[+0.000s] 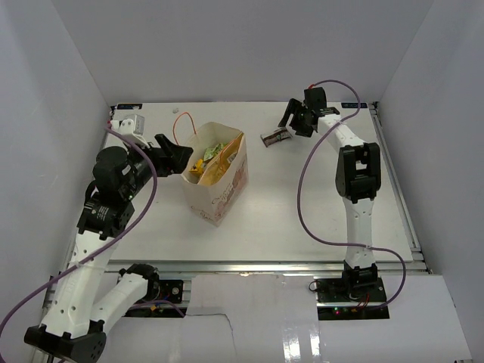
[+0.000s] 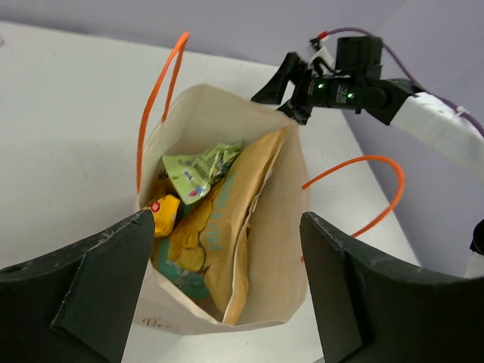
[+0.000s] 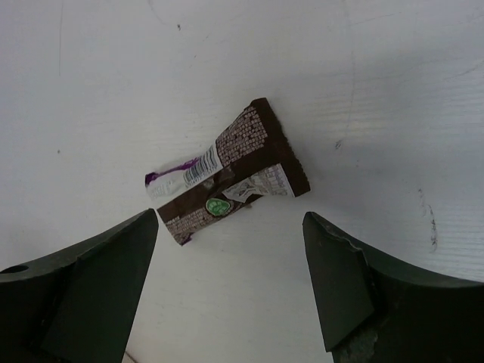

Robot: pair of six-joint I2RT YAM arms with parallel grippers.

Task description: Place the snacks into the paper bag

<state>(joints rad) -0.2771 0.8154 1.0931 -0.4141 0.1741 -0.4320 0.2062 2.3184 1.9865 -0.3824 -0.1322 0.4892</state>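
The cream paper bag (image 1: 221, 193) stands open mid-table; in the left wrist view (image 2: 291, 249) it holds the tan chip bag (image 2: 234, 219), the green pouch (image 2: 198, 170) and the yellow wrapper (image 2: 165, 212). My left gripper (image 1: 175, 156) is open and empty, its jaws just left of and above the bag's rim (image 2: 227, 287). The dark brown-and-white bar (image 1: 275, 138) lies flat on the table at the back. My right gripper (image 1: 293, 121) hovers open and empty just above it; the bar (image 3: 227, 178) sits just beyond the fingertips (image 3: 231, 249).
Orange cord handles (image 2: 155, 98) stick out from the bag's sides. A small white bracket (image 1: 130, 124) sits on my left arm's wrist. White walls close the table on the left, back and right. Purple cables loop beside both arms.
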